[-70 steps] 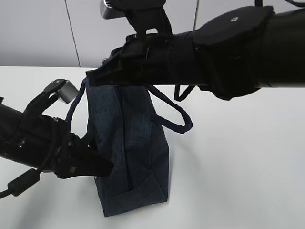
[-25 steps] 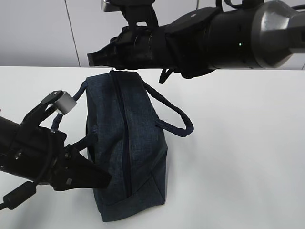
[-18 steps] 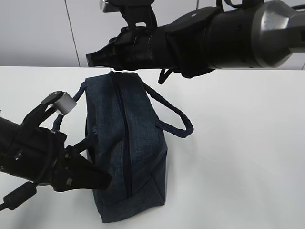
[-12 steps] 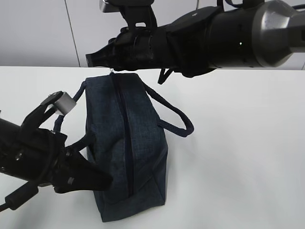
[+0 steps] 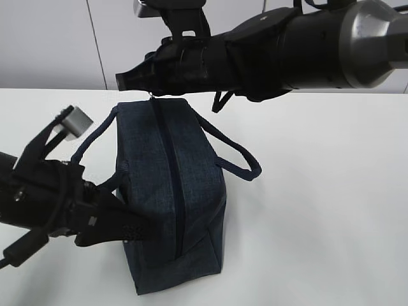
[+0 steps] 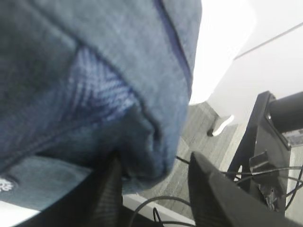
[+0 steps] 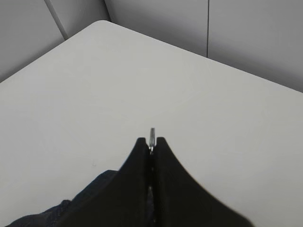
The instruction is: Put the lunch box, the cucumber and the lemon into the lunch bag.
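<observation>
While right hand [image 7: 151, 142] pinches silver ring pull [image 7: 152, 134], left hand [image 6: 151, 177] releases lunch bag [image 5: 169, 191] end fabric

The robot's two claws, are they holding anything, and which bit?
The right gripper pinches the silver ring pull at the far end of the lunch bag. The left gripper is letting go of the bag's fabric at its near end.

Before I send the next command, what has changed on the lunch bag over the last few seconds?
The right gripper has drawn the ring pull to the far end, so the lunch bag now shows its zipper run closed along the top. The left gripper has opened partway at the bag's near end. The bag stays upright in place, with the right fingers still pinching the pull.
</observation>
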`<move>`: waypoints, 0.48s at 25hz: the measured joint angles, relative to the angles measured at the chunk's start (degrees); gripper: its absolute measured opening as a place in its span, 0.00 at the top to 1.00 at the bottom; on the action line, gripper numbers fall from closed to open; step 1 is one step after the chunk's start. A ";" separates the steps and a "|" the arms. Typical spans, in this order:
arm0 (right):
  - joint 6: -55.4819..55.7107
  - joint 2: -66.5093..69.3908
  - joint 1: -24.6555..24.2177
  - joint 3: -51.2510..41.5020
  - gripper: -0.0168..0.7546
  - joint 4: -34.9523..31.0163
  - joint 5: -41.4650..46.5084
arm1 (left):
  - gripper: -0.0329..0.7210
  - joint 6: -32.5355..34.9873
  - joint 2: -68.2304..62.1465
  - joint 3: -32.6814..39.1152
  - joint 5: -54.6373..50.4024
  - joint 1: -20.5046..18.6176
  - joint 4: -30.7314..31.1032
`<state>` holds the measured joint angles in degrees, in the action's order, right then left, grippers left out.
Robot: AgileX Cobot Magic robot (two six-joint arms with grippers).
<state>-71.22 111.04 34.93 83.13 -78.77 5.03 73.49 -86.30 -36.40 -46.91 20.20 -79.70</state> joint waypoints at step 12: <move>-0.65 0.00 0.00 0.10 0.98 0.00 0.48 | 0.56 -8.95 12.37 0.00 4.26 -8.90 0.67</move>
<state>-71.86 111.04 34.93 83.23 -78.77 5.51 64.53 -73.93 -36.40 -42.64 11.30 -79.03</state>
